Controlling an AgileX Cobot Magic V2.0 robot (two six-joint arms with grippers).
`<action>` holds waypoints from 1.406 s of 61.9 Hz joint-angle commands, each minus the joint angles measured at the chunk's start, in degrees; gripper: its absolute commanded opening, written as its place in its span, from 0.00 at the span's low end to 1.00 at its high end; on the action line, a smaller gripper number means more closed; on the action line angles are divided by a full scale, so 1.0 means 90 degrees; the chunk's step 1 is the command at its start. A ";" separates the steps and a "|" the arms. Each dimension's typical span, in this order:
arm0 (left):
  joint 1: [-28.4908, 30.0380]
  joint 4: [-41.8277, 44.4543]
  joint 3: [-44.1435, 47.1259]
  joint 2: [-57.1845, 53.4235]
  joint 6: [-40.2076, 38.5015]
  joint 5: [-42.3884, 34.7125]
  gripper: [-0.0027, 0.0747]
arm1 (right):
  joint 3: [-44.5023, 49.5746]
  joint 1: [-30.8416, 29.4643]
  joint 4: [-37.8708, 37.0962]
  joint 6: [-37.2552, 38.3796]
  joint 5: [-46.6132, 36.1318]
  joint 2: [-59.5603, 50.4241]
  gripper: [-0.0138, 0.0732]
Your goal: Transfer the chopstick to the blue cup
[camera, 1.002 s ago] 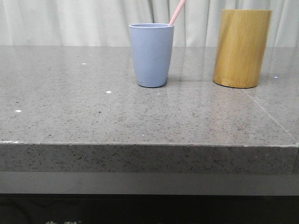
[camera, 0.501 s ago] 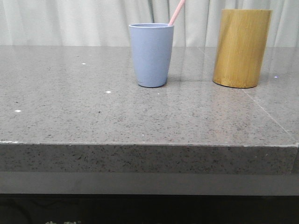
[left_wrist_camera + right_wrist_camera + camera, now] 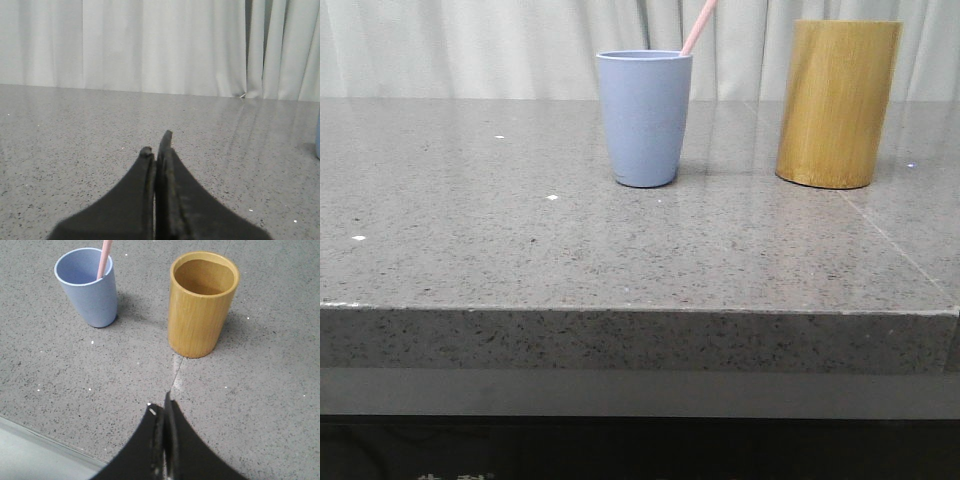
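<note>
So the pink chopstick (image 3: 698,27) is sitting inside the blue cup (image 3: 644,118), leaning against the rim on the side toward the bamboo holder (image 3: 838,103), since it's way longer than the cup is tall and can't stand straight. Looks to me like the transfer itself is basically done.

The bamboo holder is standing upright just beside the cup, not touching it, and the right wrist view is showing its inside as empty.

Both arms are hanging back with nothing in them: the left gripper (image 3: 157,150) has its fingers pressed together over bare counter, and the right gripper (image 3: 160,407) is also pinched closed, looking down at both containers.

Everything's resting on a speckled grey stone countertop (image 3: 520,250), kinda glossy, with pale pleated curtains (image 3: 470,45) hanging behind.
</note>
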 commanded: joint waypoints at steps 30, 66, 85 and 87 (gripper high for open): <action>-0.0007 -0.0068 0.0078 -0.0163 -0.0035 -0.0501 0.01 | -0.0171 -0.0053 -0.0063 -0.0015 -0.0438 -0.0025 0.08; -0.0007 -0.0068 0.0078 -0.0151 -0.0035 -0.0501 0.01 | 0.2311 -0.0945 -0.0238 -0.0050 -0.2989 -0.1778 0.08; -0.0007 -0.0068 0.0078 -0.0151 -0.0035 -0.0501 0.01 | 0.5498 -0.1889 0.0166 -0.0044 -0.4813 -0.4600 0.08; -0.0007 -0.0068 0.0078 -0.0151 -0.0035 -0.0501 0.01 | 0.5712 -0.1962 0.0190 -0.0044 -0.4819 -0.4815 0.08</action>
